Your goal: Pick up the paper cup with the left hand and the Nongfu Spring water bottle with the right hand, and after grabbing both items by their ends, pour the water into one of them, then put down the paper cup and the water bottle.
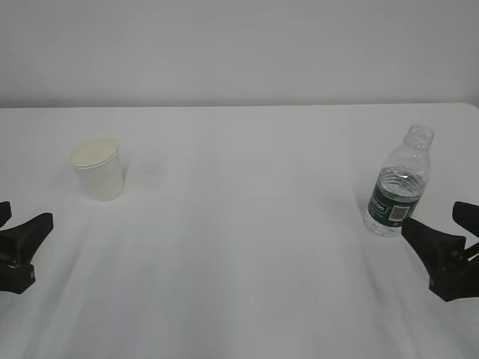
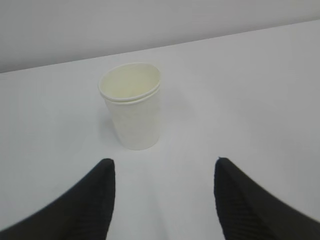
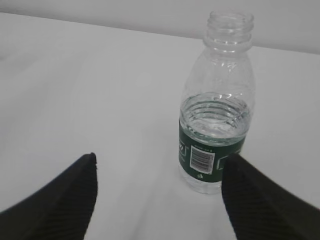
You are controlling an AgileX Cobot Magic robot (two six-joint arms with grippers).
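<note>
Two targets: the paper cup point(image 2: 132, 106) for my left hand point(image 2: 162, 200), the Nongfu Spring water bottle point(image 3: 216, 107) for my right hand point(image 3: 157, 197)
Left fingers: spread wide, nothing between them, not touching anything
Right fingers: also spread wide and empty
Cup spot: upright on the table point(image 1: 247, 247), straight ahead of my left fingertips point(image 2: 102, 182), a bit toward the left one, clear gap to it
Bottle spot: upright, ahead of my right fingers, off toward the right fingertip point(image 3: 235, 172) and near it, can't tell if they touch
Cup feel: I'd guess super light and thin-walled, looks like it may be two nested, squishes if I clamp hard
Cup hold: low on the wall near the base, gentle squeeze, rim left free
Bottle feel: thin ribbed plastic, no cap, the water point(image 3: 214, 120) fills it to roughly above the label, so bottom-heavy and slick
Bottle hold: around the green label band near the bottom, firm but not crushing or it'll burp water out the neck
Worry: tipping either one while closing in
</note>
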